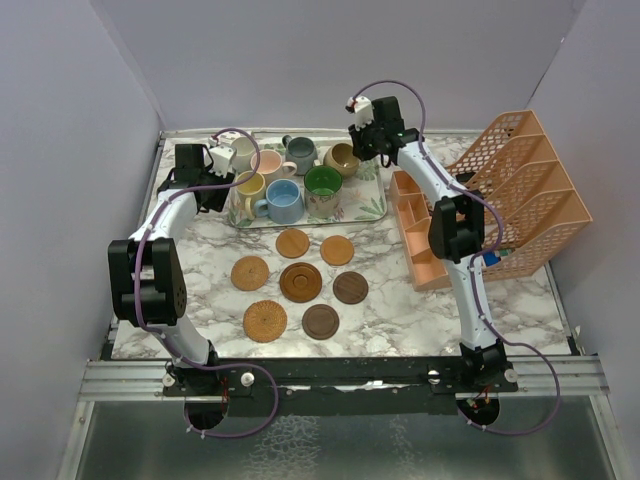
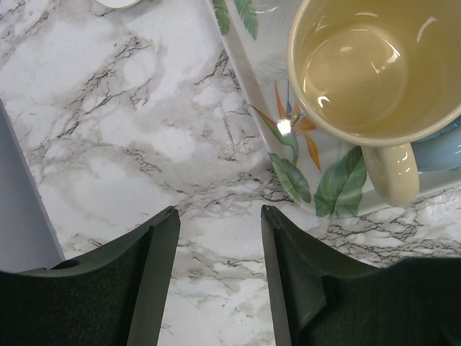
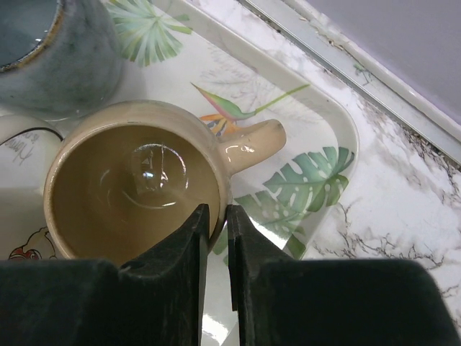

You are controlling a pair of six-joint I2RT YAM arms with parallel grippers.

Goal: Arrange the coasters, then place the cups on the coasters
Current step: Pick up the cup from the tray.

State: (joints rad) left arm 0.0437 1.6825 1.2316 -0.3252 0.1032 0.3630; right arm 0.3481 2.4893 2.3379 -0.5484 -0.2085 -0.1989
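From above: seven coasters loosely clustered on the marble desk, in front of the leaf-patterned tray, every one bare. Seven cups crowded together on the tray, none set on a coaster. Orange mesh rack standing at the desk's right side. Left arm stretched to the tray's left end, right arm to its far right corner.

Left wrist: left claw released, fingers well parted over bare marble just beside the tray's edge, grasping nothing. Yellow cup upright and empty on the tray, up and right of the fingers, handle turned toward the tray's rim. Sliver of a light blue cup just beside it.

Right wrist: right claw slightly open and still opening, fingertips at the tan cup's rim, not gripping it, just beside the handle. Tan cup upright on the tray, near its rounded corner. Grey-blue cup close by at upper left; edge of a white cup at the left.
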